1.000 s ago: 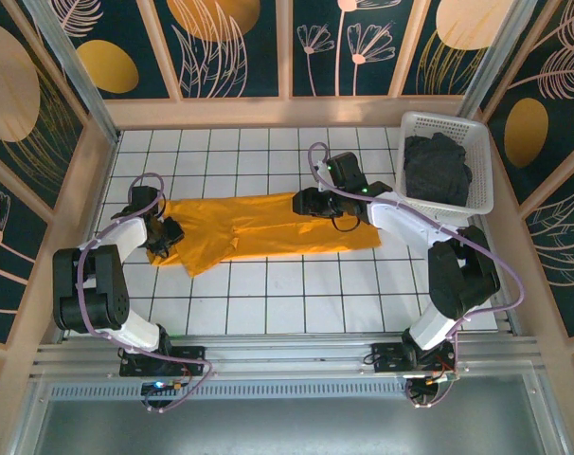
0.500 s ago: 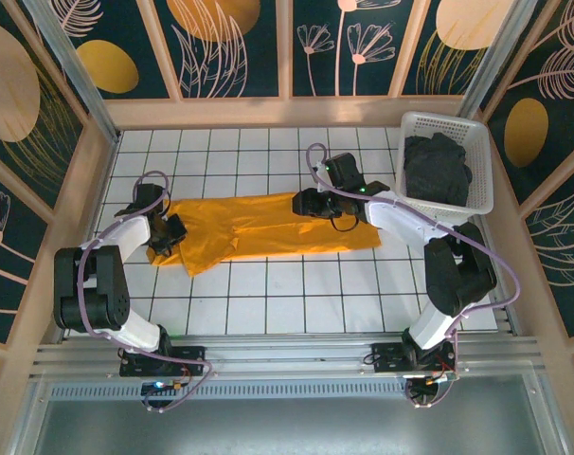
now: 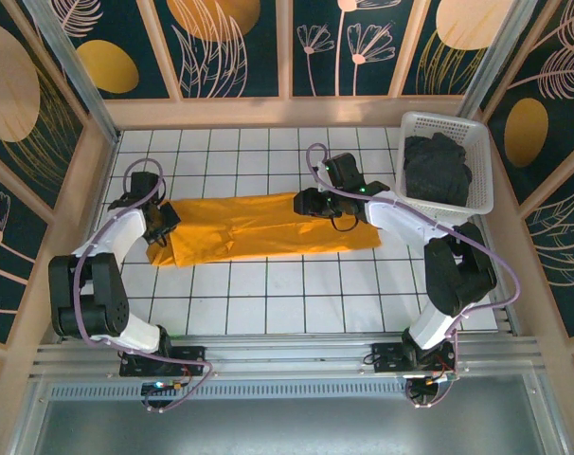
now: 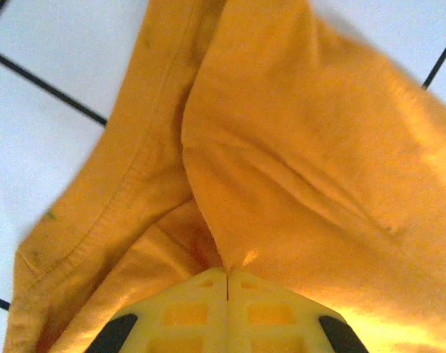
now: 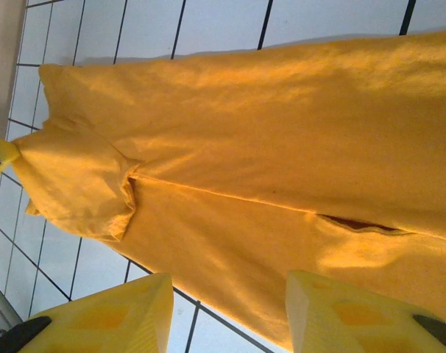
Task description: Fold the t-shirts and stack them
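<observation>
Spreading across the middle of the white tiled table (image 3: 268,294), the mustard t-shirt (image 3: 268,227) lies in a long, partly folded band between my two arms. At the far right corner, the charcoal t-shirt (image 3: 437,169) sits heaped in a white mesh basket (image 3: 412,125). My left gripper (image 4: 227,276) has its fingers pressed together on a fold of the mustard cloth, beside a stitched hem (image 4: 112,213). My right gripper (image 5: 230,294) hangs over the shirt's far edge with its fingers apart. The cloth looks light, limp and quick to crease, so I judge that pinching doubled hems and corners, not a single layer mid-panel, would carry it best.
</observation>
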